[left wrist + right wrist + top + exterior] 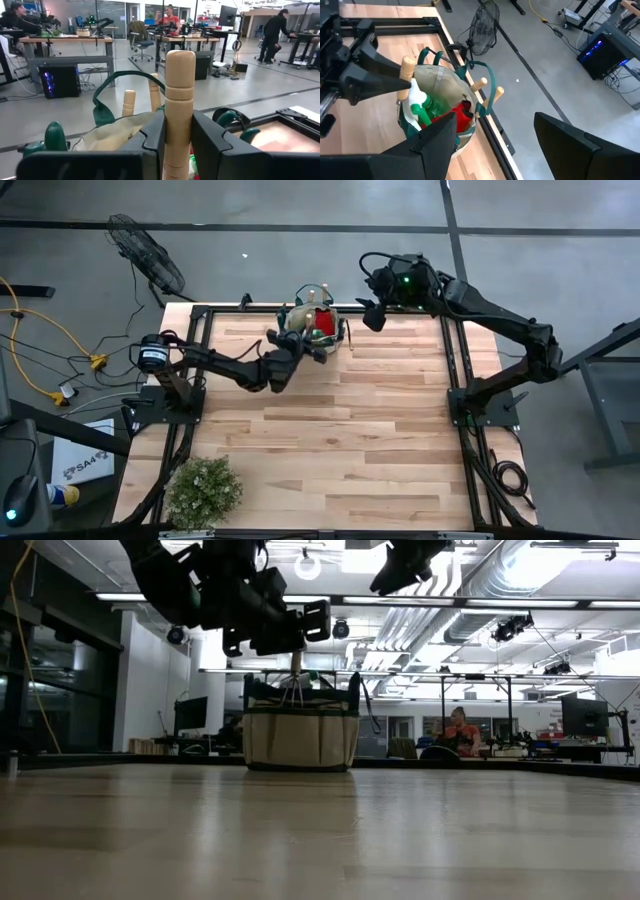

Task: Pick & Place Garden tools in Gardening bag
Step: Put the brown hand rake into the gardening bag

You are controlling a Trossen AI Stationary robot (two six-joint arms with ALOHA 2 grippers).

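Note:
The beige gardening bag [318, 323] with green trim stands at the table's far edge. It also shows in the low view [300, 735]. Inside it are the green sprayer [421, 107], a soft red thing [454, 116] and two wooden handles [487, 87]. My left gripper [303, 343] is above the bag's near-left rim, shut on a wooden-handled tool [179, 90]. My right gripper [495, 145] is open and empty, high up to the right of the bag [375, 310]. My left gripper pinches the tool's wooden handle [178, 117] between its two fingers, below the handle's rounded free end. The fingers come about level from the table's near-left side and lie across the handle. The handle stands upright, its lower part [297, 668] hanging down to the bag's opening.
A bushy green plant [204, 490] stands at the table's near left corner. A dark frame [455, 360] runs round the table. A fan [145, 250] stands on the floor beyond the far left corner. People sit and stand at benches in the room behind.

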